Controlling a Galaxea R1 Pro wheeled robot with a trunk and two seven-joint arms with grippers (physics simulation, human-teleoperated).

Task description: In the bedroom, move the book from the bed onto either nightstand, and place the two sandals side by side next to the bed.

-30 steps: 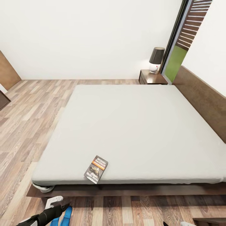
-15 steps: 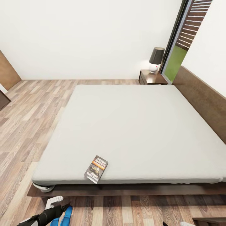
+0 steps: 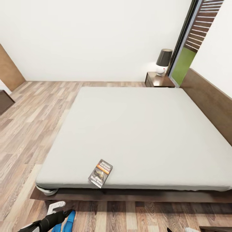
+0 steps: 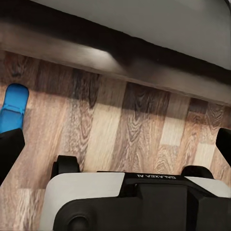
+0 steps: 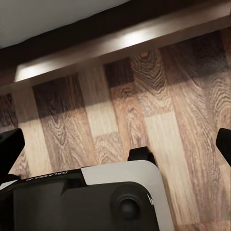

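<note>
The bedroom's white wall [image 3: 96, 35] filled the upper part of the head view, and the wood-plank floor [image 3: 29, 122] ran down the left side and along the bottom edge. The bed [image 3: 141, 132] took up the centre and right of the frame, its bare light-grey mattress set on a dark brown frame, with the headboard [image 3: 209, 103] rising along the right edge. A tall dark-framed window [image 3: 190, 42] was seen in the upper right corner, with slatted brown fence and green grass behind it. A nightstand [image 3: 159, 80] stood in the upper right, just beside the far corner of the bed, and a lamp [image 3: 162, 61] with a dark shade and a white base was set on its top.

The book [image 3: 100, 169] lay flat on the mattress at lower centre, close to the near edge of the bed, its orange band visible on the dark cover. Two blue sandals [image 3: 69, 220] lay on the floor at the lower left, near the bed frame and partly covered by the left arm [image 3: 45, 222].

In the left wrist view the left gripper [image 4: 118, 144] was seen with its dark fingertips [image 4: 9, 149] wide apart at the two side edges, nothing between them, over bare planks below the bed frame; a sandal [image 4: 13, 107] showed at the left edge. In the right wrist view the right gripper [image 5: 118, 144] was likewise spread, its fingertips [image 5: 9, 144] at the frame's sides, with only floor and the bed frame's edge beyond.
</note>
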